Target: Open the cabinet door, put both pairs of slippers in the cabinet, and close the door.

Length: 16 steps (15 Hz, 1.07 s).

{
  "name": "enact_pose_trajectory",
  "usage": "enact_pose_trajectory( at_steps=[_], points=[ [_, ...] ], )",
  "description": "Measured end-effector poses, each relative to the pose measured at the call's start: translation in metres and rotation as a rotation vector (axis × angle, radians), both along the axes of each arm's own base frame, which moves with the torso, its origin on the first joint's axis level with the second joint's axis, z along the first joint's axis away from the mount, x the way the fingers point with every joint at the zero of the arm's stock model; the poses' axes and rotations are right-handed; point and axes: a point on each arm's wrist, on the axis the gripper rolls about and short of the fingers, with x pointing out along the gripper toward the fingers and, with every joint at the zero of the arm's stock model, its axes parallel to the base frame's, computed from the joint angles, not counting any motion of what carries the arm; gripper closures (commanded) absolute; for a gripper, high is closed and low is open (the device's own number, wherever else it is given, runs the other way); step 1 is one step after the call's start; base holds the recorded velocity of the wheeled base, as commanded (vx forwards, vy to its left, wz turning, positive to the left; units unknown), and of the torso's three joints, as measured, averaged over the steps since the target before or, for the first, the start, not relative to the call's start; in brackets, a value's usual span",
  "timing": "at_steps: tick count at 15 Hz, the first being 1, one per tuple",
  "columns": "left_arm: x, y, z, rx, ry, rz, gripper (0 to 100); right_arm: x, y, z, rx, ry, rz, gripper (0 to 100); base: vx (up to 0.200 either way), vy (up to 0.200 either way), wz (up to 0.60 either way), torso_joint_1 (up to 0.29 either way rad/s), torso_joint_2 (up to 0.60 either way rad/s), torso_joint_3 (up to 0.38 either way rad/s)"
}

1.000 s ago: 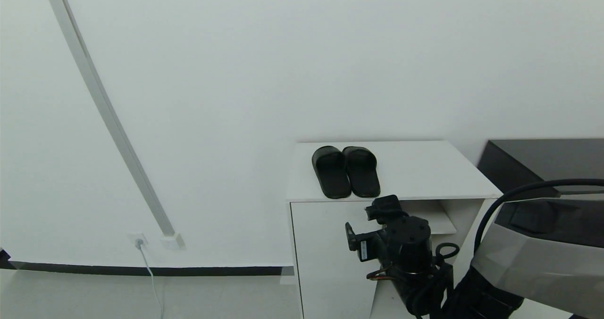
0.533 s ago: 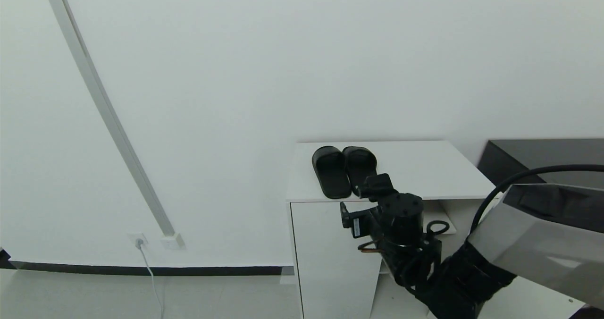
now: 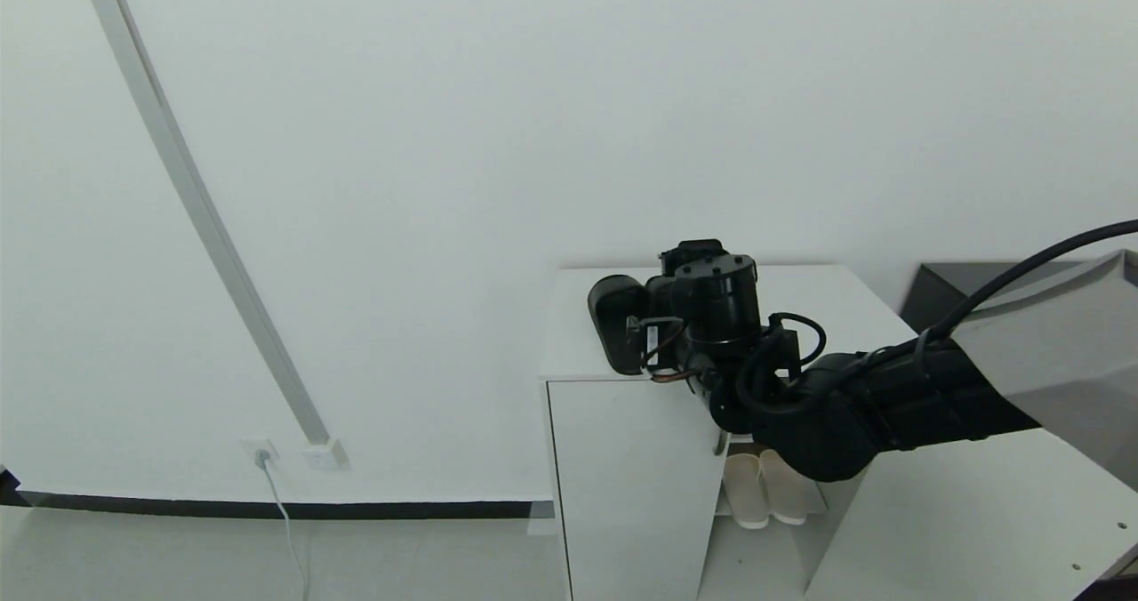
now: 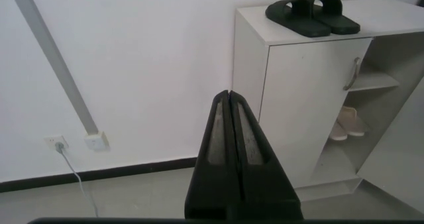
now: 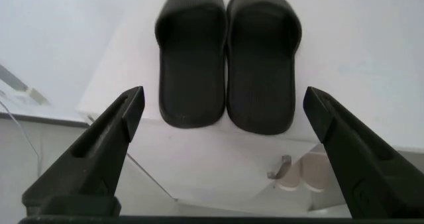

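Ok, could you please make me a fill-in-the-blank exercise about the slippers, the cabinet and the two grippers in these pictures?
1. The black slippers lie on ___ of the cabinet.
2. The pale slippers sit ___ the cabinet, on a low shelf.
3. The right gripper, above the black slippers, is ___.
4. The left gripper has its fingers pressed together, so it is ___.

Missing words: top; inside; open; shut
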Motion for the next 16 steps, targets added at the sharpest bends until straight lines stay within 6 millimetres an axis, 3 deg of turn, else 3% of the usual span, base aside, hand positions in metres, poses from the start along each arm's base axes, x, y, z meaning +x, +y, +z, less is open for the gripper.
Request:
enact_pose_trajectory(
  at_steps=[4,10,16],
  points=[
    [0.0,0.0,0.0,-0.001,0.001,0.0,100,-0.003,0.002,-0.001,-0.008,0.003,-0.006,0,0.2,0.0,0.0,-0.004,0.0,0.004],
    [0.0,0.0,0.0,-0.002,0.001,0.0,100,-0.006,0.001,-0.025,-0.014,0.063,-0.011,0,0.2,0.0,0.0,0.01,0.01,-0.001],
    [0.0,0.0,0.0,-0.005,0.002,0.0,100,0.006,0.005,-0.059,0.0,0.075,-0.002,0,0.0,0.0,0.0,0.0,0.0,0.0]
  ],
)
